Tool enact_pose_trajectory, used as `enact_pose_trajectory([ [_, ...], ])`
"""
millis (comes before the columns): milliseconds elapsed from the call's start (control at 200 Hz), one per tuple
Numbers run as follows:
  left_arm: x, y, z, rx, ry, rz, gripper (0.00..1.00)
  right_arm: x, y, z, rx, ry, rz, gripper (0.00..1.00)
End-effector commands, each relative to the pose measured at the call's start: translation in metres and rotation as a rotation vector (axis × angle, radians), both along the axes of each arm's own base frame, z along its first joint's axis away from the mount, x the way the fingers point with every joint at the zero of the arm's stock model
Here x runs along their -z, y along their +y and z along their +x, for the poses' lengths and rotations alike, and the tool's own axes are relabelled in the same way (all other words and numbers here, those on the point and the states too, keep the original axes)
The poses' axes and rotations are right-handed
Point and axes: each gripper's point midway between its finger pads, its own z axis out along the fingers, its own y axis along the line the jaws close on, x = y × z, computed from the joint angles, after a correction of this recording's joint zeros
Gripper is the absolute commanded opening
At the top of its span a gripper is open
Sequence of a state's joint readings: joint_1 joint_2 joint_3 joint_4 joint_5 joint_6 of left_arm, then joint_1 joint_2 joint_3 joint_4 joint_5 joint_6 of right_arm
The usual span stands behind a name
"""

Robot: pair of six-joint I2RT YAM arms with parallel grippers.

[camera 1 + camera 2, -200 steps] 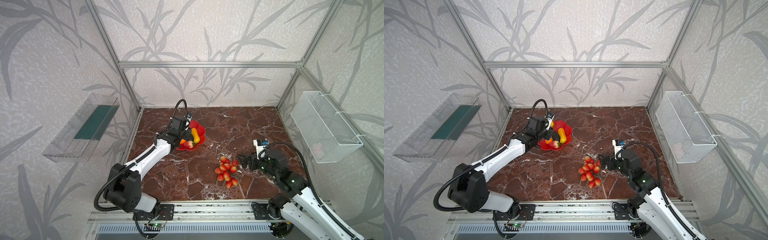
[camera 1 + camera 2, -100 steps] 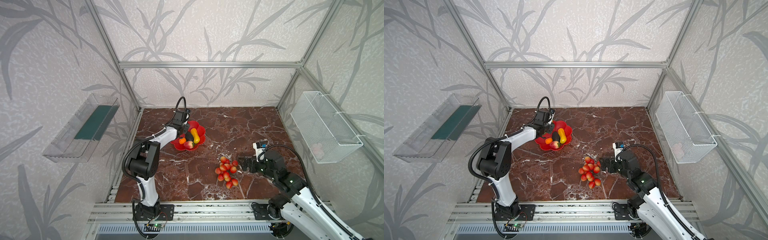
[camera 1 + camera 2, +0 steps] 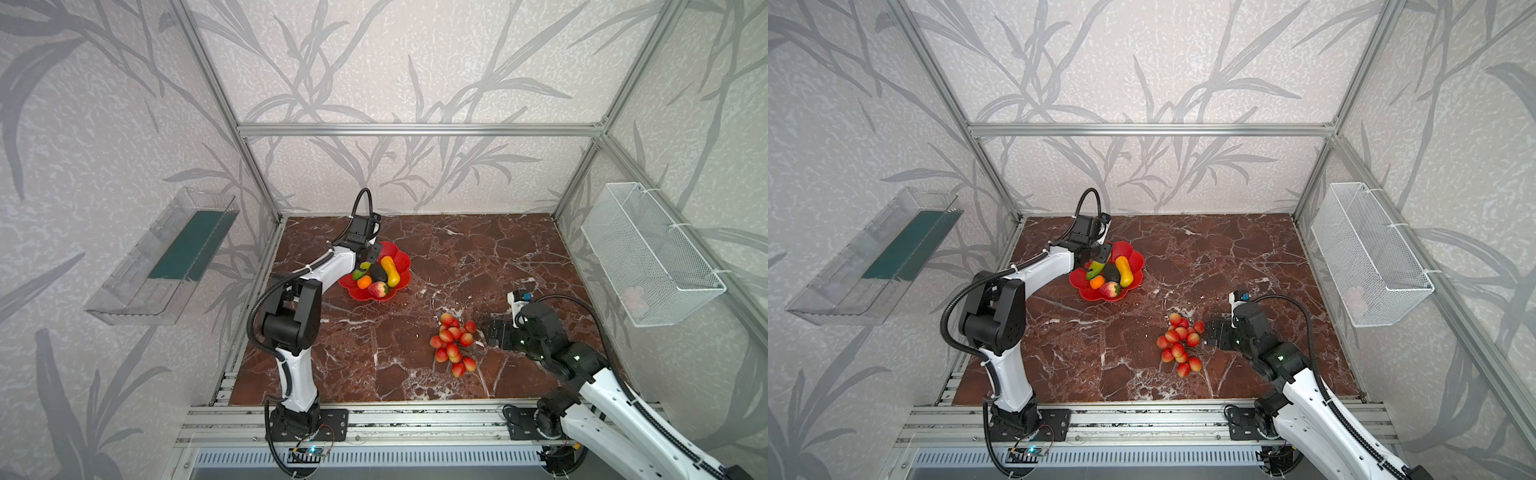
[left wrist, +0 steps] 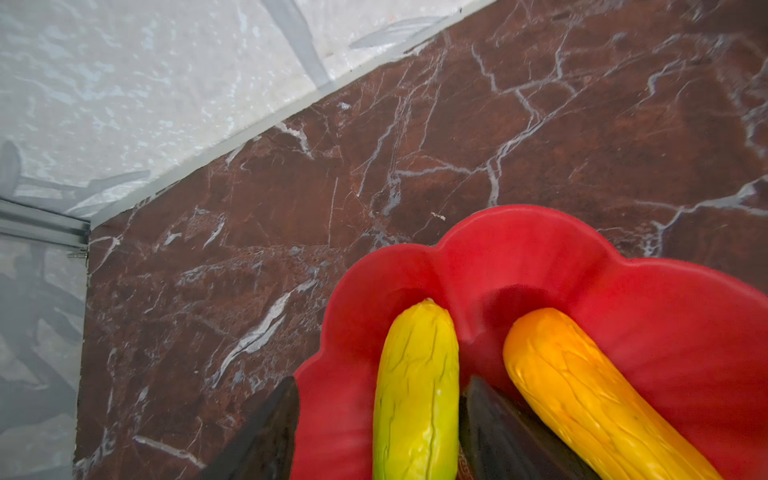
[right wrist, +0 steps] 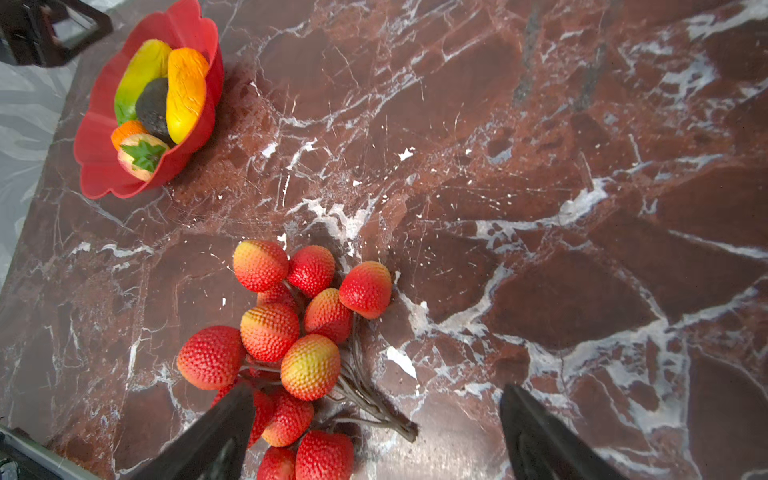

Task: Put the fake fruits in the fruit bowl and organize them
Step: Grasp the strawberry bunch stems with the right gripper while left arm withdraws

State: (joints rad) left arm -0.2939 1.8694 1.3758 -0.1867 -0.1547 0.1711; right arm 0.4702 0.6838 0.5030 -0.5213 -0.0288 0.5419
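Right tool (image 5: 376, 440) hovers beside berry bunch (image 5: 309, 365).

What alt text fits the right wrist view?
A bunch of red berries lies on the marble table just ahead of the open right gripper. Farther off, a red bowl holds a mango, gourd, avocado, tangerine and peach.

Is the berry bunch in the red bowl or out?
Out. The berry bunch lies on the table, well apart from the red bowl, by the open right gripper.
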Motion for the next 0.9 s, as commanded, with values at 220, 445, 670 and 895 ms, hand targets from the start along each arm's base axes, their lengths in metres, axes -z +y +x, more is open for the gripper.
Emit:
enact_pose_trajectory([
  [220, -0.152, 0.001, -0.071, -0.034, -0.410, -0.423, 0.76, 0.039, 0.029, -0.023, 0.020, 0.164, 0.250, 0.80],
  [445, -0.159, 0.012, -0.131, -0.057, -0.431, -0.569, 0.79, 0.047, 0.023, -0.029, -0.043, 0.155, 0.090, 0.74],
  [670, -0.161, 0.031, -0.165, -0.098, -0.455, -0.567, 0.81, 0.048, 0.034, -0.026, -0.154, 0.136, -0.056, 0.64],
  [895, -0.162, 0.039, -0.185, -0.109, -0.458, -0.563, 0.81, 0.055, 0.052, -0.017, -0.221, 0.139, -0.106, 0.60],
])
